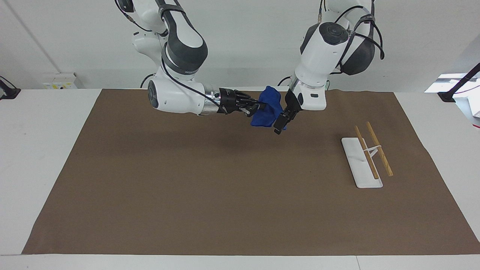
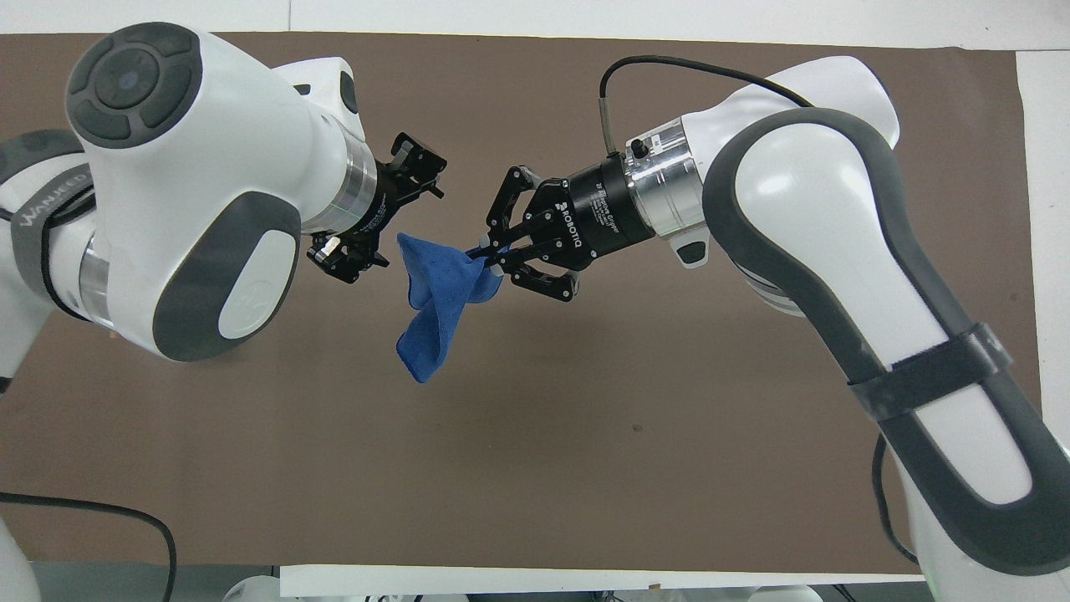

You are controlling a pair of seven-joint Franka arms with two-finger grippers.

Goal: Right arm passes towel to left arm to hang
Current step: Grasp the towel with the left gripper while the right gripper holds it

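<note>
The right gripper [image 1: 259,107] is up over the brown mat [image 1: 225,195], near the middle of it from front to back, with its fingers [image 2: 491,251] pinched tight on one bunched edge of the blue towel [image 2: 436,297]; the rest of the cloth hangs free in the air, clear of the counter [image 1: 45,150]. So the pick-up and lift look finished, and the handover is the step in hand. The left gripper [image 2: 384,219] has its fingers spread wide and sits right beside the towel on the side away from the right gripper; in the overhead view one finger lies just by the cloth's upper fold, and in the facing view the lower fingertip overlaps the hanging part, but I cannot tell whether it is actually touching fabric. It has not closed on anything. Still left, by my reading: the left gripper needs to get a fold of cloth between its fingers and close, the right gripper then lets go, and the towel has to be carried to the small rack [image 1: 365,155], a white base with two wooden rails, standing near the left arm's end of the mat and about as far from the robots as the grippers' spot. Nothing hangs on the rack now.
</note>
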